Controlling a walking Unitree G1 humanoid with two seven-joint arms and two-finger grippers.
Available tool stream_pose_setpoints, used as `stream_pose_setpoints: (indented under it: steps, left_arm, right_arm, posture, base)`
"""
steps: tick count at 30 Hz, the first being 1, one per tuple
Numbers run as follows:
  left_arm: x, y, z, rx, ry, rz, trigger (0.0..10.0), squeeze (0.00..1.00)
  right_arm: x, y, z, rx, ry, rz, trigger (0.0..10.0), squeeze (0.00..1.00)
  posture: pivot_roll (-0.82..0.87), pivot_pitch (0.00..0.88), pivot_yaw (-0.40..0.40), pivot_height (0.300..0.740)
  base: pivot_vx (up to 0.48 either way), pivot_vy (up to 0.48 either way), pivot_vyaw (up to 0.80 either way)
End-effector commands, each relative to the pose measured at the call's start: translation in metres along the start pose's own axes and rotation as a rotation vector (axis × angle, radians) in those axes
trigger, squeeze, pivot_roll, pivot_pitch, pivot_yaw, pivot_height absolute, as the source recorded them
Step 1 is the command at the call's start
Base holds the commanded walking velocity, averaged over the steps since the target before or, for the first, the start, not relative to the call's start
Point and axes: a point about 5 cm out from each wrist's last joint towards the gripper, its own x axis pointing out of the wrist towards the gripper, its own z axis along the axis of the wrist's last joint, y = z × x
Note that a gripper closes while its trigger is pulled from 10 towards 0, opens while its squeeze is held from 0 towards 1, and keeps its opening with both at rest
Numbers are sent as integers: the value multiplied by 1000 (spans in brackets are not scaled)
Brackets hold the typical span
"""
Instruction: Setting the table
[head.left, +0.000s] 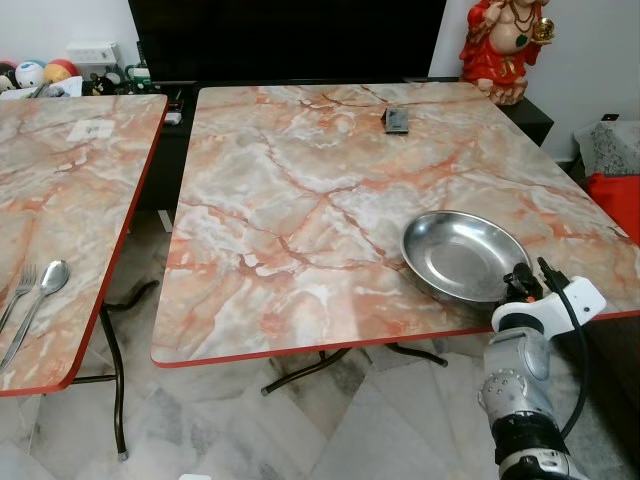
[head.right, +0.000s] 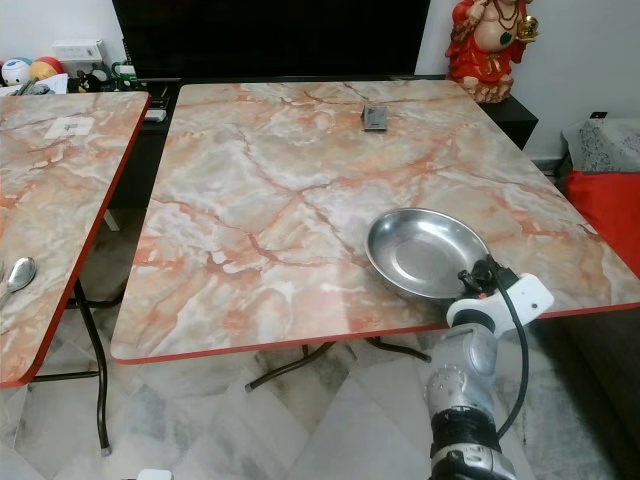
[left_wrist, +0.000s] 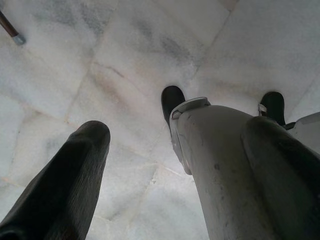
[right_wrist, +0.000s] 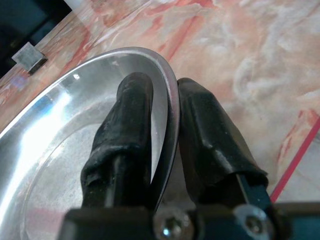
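Nearest the camera, the right gripper (right_wrist: 165, 125) pinches the rim of a steel plate (head.left: 463, 255), one black finger inside the bowl and the other outside, jaws clamped on the thin edge. That plate is held a little above the marble-patterned table (head.left: 300, 200), close to its red near edge on the robot's right side. A small dark object (head.left: 396, 120) lies far back on the same top. On a second table (head.left: 70, 200) to the left lie a fork (head.left: 20, 292) and a spoon (head.left: 45, 290). Over the pale floor (left_wrist: 125, 50) hangs the left gripper (left_wrist: 135, 165), its fingers apart.
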Motion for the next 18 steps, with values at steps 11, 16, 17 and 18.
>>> stream_pose_setpoints:
  steps: [11, 16, 17, 18]
  left_arm:
    - [-3, -2, -17, 1, 66, -14, 10000, 0]
    - [-3, -2, -18, 0, 65, -13, 10000, 0]
    - [-3, -2, -18, -1, 66, -13, 10000, 0]
    - [-3, -2, -18, 0, 66, -13, 10000, 0]
  right_arm:
    - [1, -4, -5, -26, 16, 13, 10000, 0]
    - [-1, -4, -14, -46, 66, 26, 10000, 0]
    - [-1, -4, -15, -48, 68, 24, 10000, 0]
    - [-1, -5, -15, -49, 69, 22, 10000, 0]
  posture:
    - [30, 139, -47, 740]
    - [34, 139, -48, 740]
    - [34, 139, -48, 740]
    - [34, 139, -48, 740]
  base:
    - [0, 0, 0]
    - [0, 0, 0]
    - [0, 0, 0]
    - [0, 0, 0]
